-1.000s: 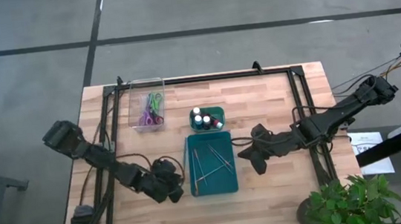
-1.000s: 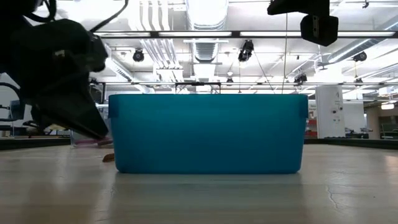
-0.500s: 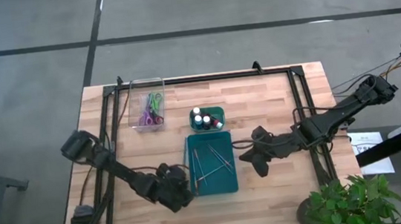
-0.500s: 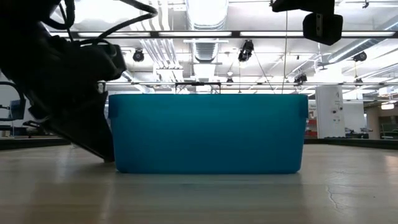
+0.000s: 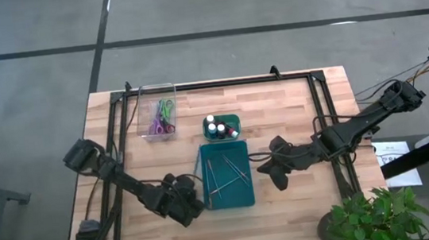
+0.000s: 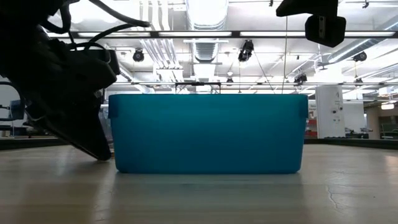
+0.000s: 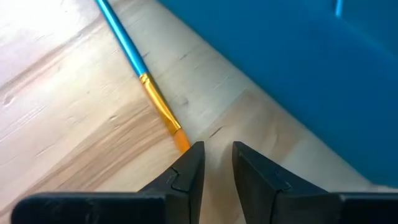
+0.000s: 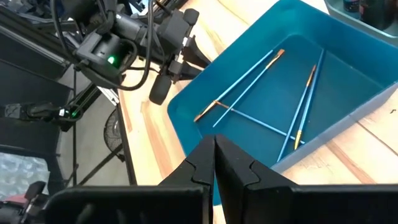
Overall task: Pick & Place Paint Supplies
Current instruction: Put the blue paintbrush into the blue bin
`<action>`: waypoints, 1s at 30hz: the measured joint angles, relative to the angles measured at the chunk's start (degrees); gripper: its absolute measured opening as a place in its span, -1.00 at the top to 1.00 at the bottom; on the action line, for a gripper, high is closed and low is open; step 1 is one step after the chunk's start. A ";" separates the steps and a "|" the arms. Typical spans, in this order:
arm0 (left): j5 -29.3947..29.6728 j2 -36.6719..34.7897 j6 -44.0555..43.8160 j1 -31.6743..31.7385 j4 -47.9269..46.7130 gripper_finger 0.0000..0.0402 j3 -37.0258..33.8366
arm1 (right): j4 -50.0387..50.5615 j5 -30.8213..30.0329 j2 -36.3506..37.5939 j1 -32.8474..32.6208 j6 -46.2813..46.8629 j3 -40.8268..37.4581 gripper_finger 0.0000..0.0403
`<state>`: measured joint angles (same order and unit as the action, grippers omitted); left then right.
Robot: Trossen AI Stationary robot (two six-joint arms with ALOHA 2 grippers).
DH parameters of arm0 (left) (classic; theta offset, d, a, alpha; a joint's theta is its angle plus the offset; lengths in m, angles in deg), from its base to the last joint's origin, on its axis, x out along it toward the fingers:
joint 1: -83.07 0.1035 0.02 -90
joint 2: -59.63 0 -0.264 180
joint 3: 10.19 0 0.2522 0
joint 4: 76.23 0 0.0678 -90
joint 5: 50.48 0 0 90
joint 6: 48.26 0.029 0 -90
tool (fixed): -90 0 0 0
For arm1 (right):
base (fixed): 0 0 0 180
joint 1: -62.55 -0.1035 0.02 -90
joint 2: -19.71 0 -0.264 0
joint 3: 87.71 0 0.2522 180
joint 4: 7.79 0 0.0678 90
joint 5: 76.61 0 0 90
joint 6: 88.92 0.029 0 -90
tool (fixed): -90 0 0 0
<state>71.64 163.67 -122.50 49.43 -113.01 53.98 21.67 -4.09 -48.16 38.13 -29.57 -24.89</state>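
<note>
A blue brush [image 7: 134, 59] with an orange ferrule lies flat on the wood along the teal tray's left wall [image 7: 298, 81]; in the high view the brush [image 5: 197, 158] shows as a thin line. My left gripper [image 7: 216, 163] is low at the tray's near left corner [image 5: 193, 200], pointing down, open by a narrow gap. The brush's orange tip [image 7: 181, 143] ends right beside one finger. My right gripper [image 8: 216, 149] is shut and hovers right of the tray [image 5: 271, 170]. Several brushes [image 8: 267, 93] lie in the tray. My left gripper comes slanting down at the table beside the brush's orange tip [image 7: 180, 140]. The tip ends just outside one finger [image 7: 194, 158], not between the two. Whether that finger touches it, I cannot tell.
A small green tub with paint bottles [image 5: 222, 127] stands beyond the tray. A clear box holding scissors [image 5: 158, 119] sits near the far left. The tray's wall [image 6: 208, 134] stands in the middle of the low view. There is bare wood on the table's right half and along its near edge.
My left gripper has moved down and stands close against the tray's left wall, low over the table. The right gripper and the brushes have kept still.
</note>
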 joint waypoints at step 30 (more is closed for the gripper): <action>6.90 -3.32 -7.87 -2.14 -1.23 0.54 -4.44 | 0.40 -0.50 0.00 0.01 -0.15 0.00 0.96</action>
<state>78.55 160.35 -130.37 47.28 -114.24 49.54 22.07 -4.59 -48.16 38.14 -29.72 -24.89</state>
